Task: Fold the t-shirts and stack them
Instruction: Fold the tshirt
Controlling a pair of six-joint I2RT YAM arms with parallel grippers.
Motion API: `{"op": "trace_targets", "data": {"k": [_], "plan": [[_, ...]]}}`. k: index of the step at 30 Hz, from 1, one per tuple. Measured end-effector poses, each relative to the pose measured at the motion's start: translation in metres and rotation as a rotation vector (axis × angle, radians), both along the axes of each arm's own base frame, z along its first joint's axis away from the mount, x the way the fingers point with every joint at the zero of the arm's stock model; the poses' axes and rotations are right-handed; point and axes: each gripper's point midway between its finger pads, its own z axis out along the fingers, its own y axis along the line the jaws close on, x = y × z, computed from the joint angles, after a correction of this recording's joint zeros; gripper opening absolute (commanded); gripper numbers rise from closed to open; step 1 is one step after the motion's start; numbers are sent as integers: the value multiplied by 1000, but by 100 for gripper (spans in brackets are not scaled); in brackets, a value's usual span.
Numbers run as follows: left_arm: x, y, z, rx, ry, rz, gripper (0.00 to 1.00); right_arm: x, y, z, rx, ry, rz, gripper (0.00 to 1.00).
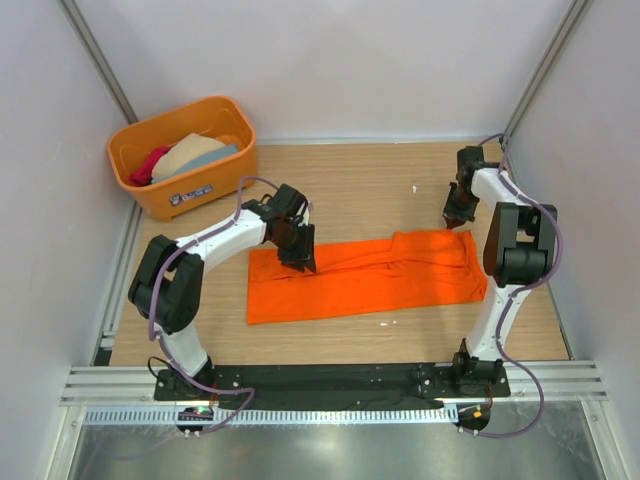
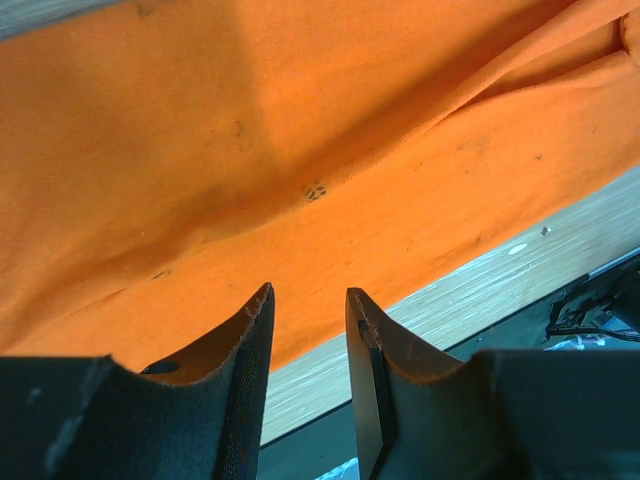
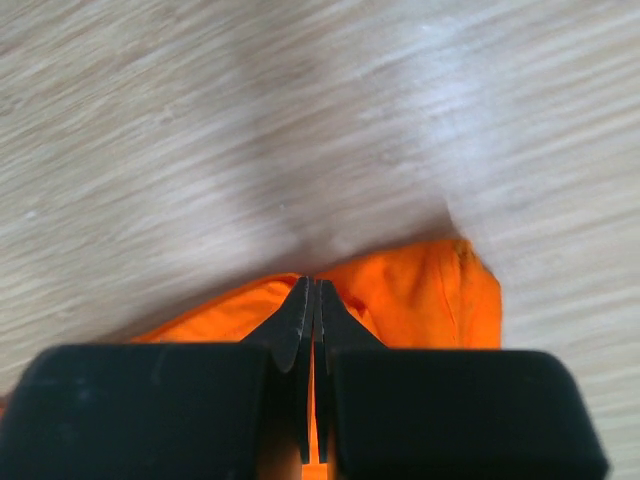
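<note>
At mid-tabletop point(image 1: 380, 180), the orange shirt point(image 1: 380, 285) lies as a long band running left to right, with creases along its length.

Left pincer point(image 1: 303, 264): positioned tips-down over the left part of the shirt, near its far edge. In the wrist view its fingers point(image 2: 250, 340) stand a narrow gap apart with nothing between them. Orange cloth fills the area beyond the tips. It is not in contact with the cloth.

Right pincer point(image 1: 456, 224): positioned at the far right corner of the shirt. In the wrist view its fingers point(image 3: 297, 320) are pressed together. Orange cloth shows in the slit between them and bunches around the tips, so this pincer clamps the shirt's edge.

Tub point(image 1: 150, 195): stands at the far left corner of the tabletop, well apart from the orange shirt. It contains a crimson shirt point(image 1: 148, 165), a beige shirt point(image 1: 190, 148) and a grey-blue shirt point(image 1: 212, 158), heaped together.
</note>
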Motion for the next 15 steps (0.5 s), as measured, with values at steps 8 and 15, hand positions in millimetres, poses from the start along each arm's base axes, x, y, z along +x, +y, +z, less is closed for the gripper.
{"op": "trace_targets", "data": {"k": [8,15], "plan": [[-7,3,-9,2,21,-4,36,-46,2,56,-10,-80,-39,1],[-15,2,-10,-19,43,-14,45,-101,12,59,26,-51,-65,1]]}}
